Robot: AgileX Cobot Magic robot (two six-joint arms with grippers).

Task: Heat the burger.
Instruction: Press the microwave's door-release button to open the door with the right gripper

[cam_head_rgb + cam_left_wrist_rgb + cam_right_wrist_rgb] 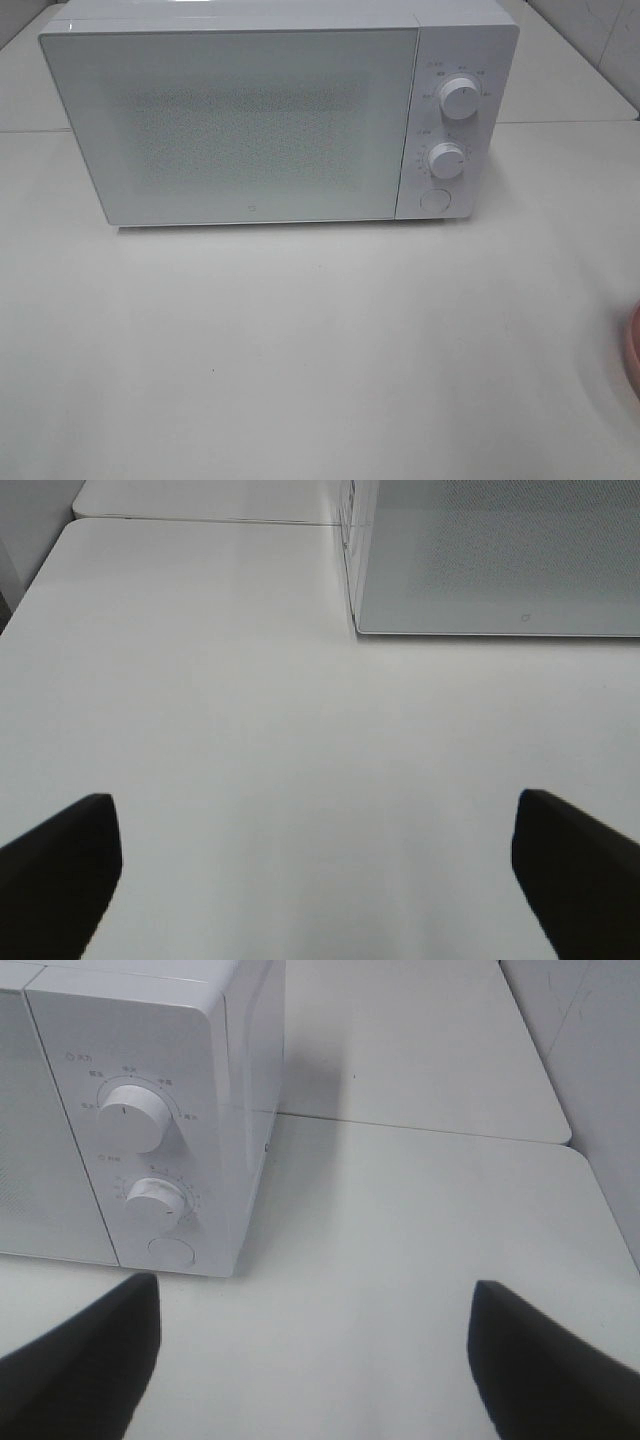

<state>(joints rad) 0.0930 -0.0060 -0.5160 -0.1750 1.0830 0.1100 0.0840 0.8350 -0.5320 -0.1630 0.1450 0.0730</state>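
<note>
The microwave [250, 120] is standing shut along the far edge of the surface [300, 350], leaving open room in front. The left gripper [320, 880] and right gripper [320, 1360] are hanging spread wide, holding nothing. A pink plate [632, 350] is showing at the right edge. The burger's place cannot be told.

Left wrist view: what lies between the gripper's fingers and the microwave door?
Only bare white tabletop lies between the left gripper, its fingers spread wide, and the closed microwave door; the left wrist view shows this.

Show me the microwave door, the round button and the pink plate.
microwave door [240, 125], high view, panel middle.
round button [434, 200], high view, its centre.
pink plate [633, 350], high view, visible rim.
</note>
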